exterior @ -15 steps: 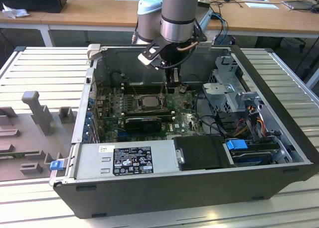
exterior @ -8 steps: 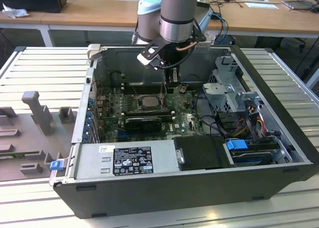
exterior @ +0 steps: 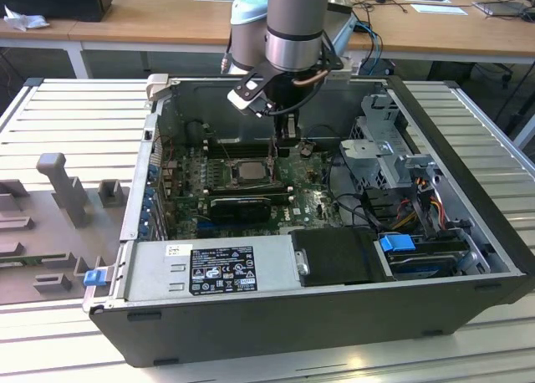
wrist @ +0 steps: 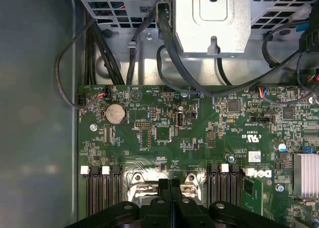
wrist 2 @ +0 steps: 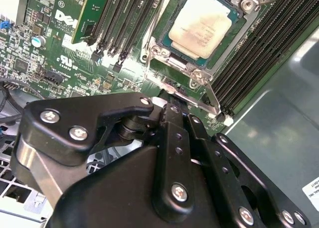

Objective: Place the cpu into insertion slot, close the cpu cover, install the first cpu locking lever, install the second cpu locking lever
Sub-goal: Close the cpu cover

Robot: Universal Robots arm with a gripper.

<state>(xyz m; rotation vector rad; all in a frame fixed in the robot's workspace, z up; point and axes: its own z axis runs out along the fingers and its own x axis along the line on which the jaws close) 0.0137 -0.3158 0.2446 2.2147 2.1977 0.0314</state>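
Colours under my black gripper [wrist: 170, 188]
The cpu [wrist 2: 202, 26] is pale silvery-white, the cpu cover [wrist 2: 177, 61] shiny grey metal, the motherboard [wrist: 199, 133] green with fine pale print, its long memory slots [wrist 2: 259, 54] black.

The cpu [wrist 2: 202, 24] lay flat, beside the open cpu cover [wrist 2: 235, 36], just beyond the tip of the gripper [wrist 2: 172, 108]. Long black memory slots [wrist 2: 124, 24] flanked it on the green motherboard [wrist 2: 55, 54].
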